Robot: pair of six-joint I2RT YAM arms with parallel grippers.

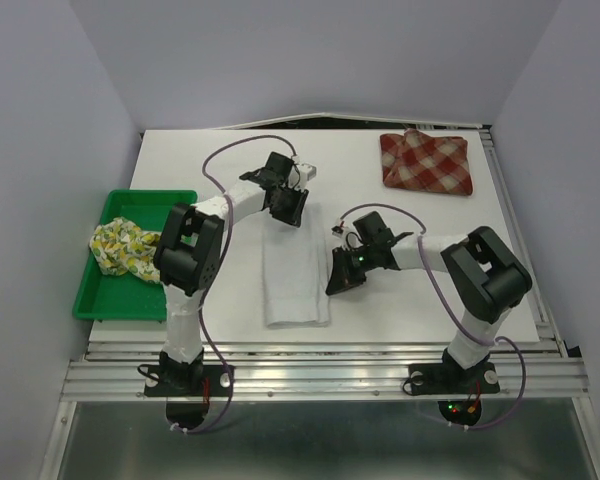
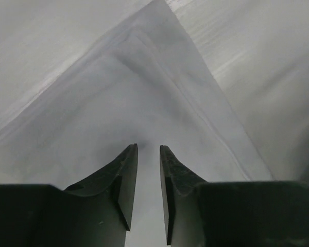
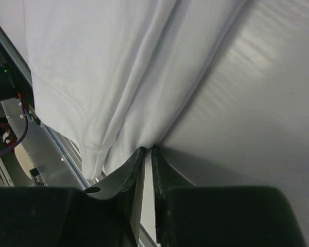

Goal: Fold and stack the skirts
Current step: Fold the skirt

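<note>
The plain white skirt (image 1: 296, 272) lies in the middle of the table, folded into a long strip. My left gripper (image 1: 286, 206) is at its far end, jaws slightly apart and empty above the white cloth (image 2: 144, 77). My right gripper (image 1: 342, 282) is at the strip's right edge, shut on a pinch of the white skirt's edge (image 3: 118, 87) at the tips (image 3: 148, 149). The red-and-cream plaid skirt (image 1: 427, 162) lies folded at the back right. The fruit-print skirt (image 1: 120, 248) lies crumpled in the green tray.
The green plastic tray (image 1: 100, 296) sits at the table's left edge. The metal rail (image 1: 320, 350) runs along the near edge, and it shows close behind the cloth in the right wrist view (image 3: 46, 139). White walls enclose the table.
</note>
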